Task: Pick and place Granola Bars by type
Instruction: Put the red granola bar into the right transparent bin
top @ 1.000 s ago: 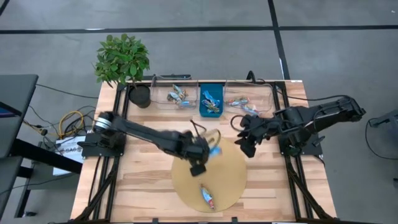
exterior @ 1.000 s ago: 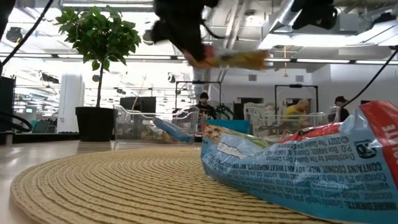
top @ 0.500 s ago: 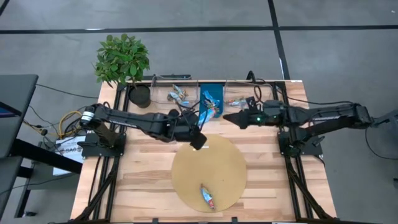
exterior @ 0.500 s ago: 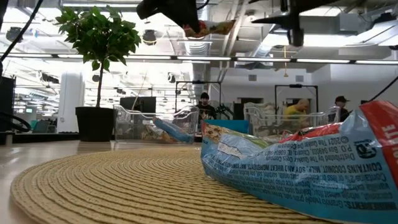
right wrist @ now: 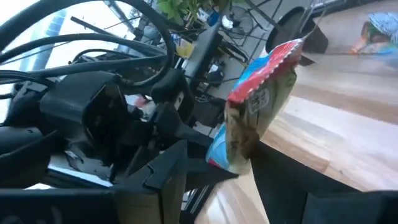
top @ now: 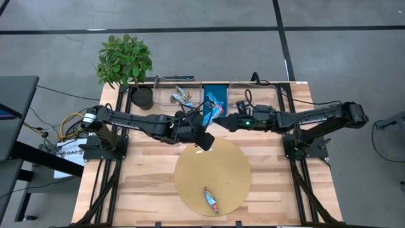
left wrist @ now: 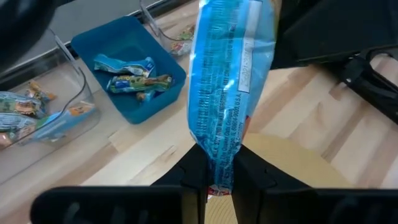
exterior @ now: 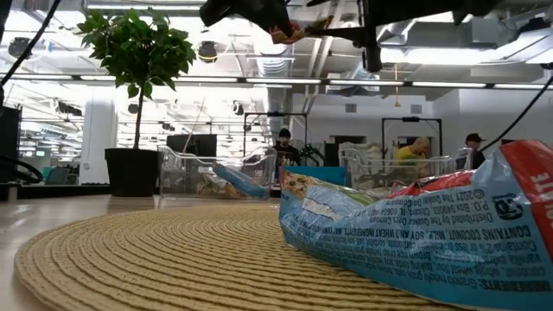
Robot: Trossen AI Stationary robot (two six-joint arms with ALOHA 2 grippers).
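Bar mid-air, passing between grippers above the far edge of the mat.
Bar (left wrist: 227,93) clenched in left gripper (left wrist: 219,177); right gripper (right wrist: 211,165) also closes on it. Release left only once right grips firmly. Blue bin (top: 215,116) and two clear bins (top: 166,104) each hold bars; one bar (top: 211,200) on mat (top: 190,183).

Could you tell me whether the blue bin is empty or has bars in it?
Not empty: the blue bin holds several wrapped bars.

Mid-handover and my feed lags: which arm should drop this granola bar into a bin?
Probably the right. The left pincer pinches the blue granola bar, the right still part open around it, and the right pincer sits nearest the blue bin; the left pincer would release.
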